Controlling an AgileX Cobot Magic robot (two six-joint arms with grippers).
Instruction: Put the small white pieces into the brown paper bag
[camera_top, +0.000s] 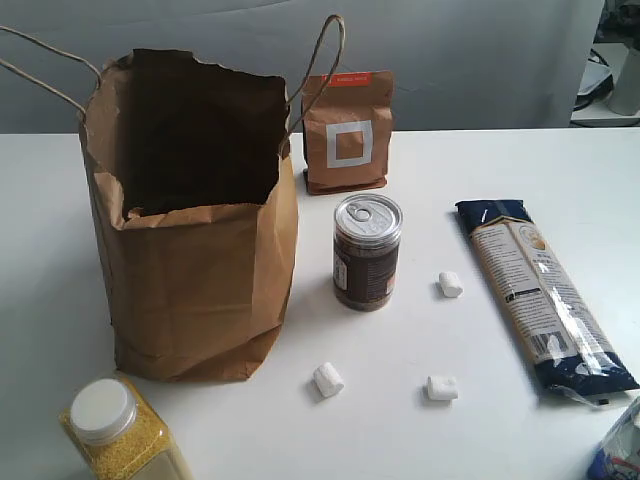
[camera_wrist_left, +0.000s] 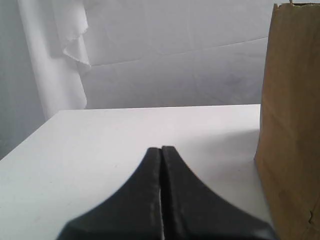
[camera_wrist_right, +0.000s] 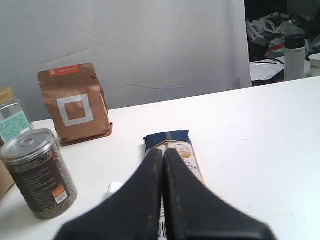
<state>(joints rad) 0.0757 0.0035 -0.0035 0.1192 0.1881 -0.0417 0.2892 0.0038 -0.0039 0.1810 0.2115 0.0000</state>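
Three small white pieces lie on the white table in the exterior view: one (camera_top: 328, 379) near the bag's front corner, one (camera_top: 442, 388) to its right, one (camera_top: 450, 284) right of the can. The big brown paper bag (camera_top: 195, 270) stands open at the left; its side (camera_wrist_left: 292, 125) also fills one edge of the left wrist view. My left gripper (camera_wrist_left: 161, 149) is shut and empty above bare table. My right gripper (camera_wrist_right: 164, 150) is shut and empty above the long packet, with one white piece (camera_wrist_right: 112, 188) peeking out beside its fingers. Neither gripper shows in the exterior view.
A dark can (camera_top: 366, 252) with a pull-tab lid stands beside the bag. A small brown pouch (camera_top: 346, 132) with a white square label stands behind. A long blue packet (camera_top: 540, 293) lies at the right. A white-lidded jar (camera_top: 120, 430) of yellow grains sits at the front left.
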